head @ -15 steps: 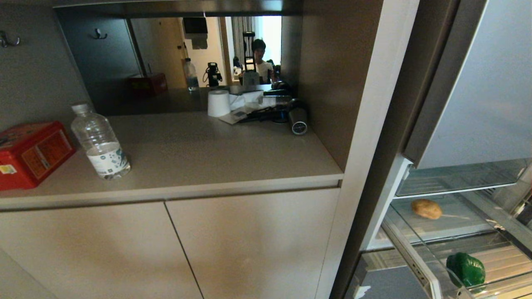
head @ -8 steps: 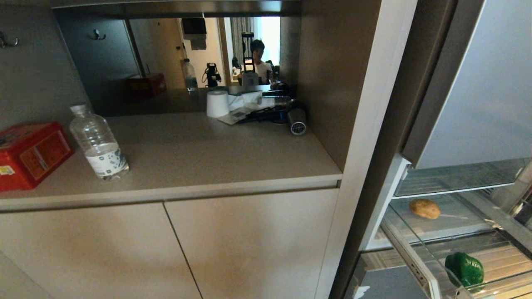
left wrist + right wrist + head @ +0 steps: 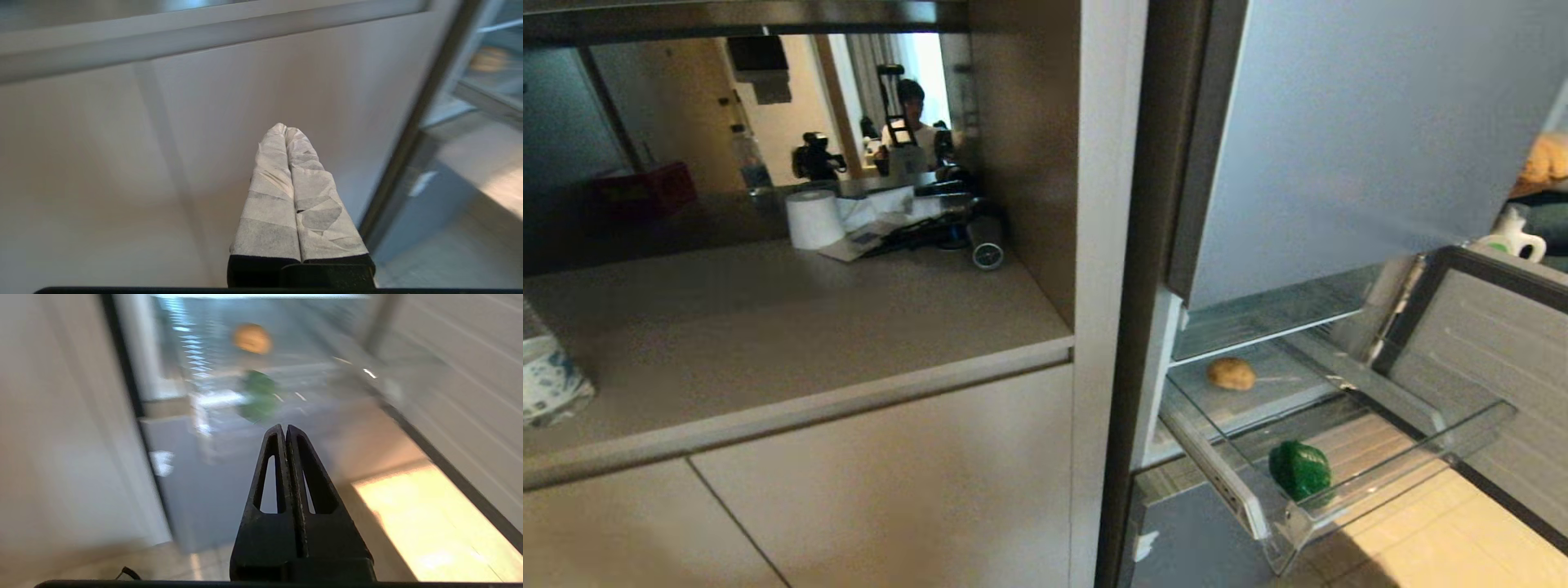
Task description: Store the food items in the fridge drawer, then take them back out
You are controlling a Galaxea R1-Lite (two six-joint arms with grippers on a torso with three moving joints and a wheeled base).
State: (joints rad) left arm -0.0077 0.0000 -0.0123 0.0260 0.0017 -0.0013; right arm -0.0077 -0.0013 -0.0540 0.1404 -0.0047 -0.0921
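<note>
Neither arm shows in the head view. In its own wrist view the left gripper (image 3: 285, 130) has its two pale, tape-wrapped fingers (image 3: 269, 196) pressed flat together, holding nothing. The right gripper (image 3: 284, 428) likewise has its black, hollow-framed fingers (image 3: 314, 486) closed tip to tip, with nothing between them.

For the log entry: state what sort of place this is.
Probably a home or apartment kitchenette: an open silver fridge with a potato and green pepper in its clear drawer, beside beige cabinets under a countertop.
</note>
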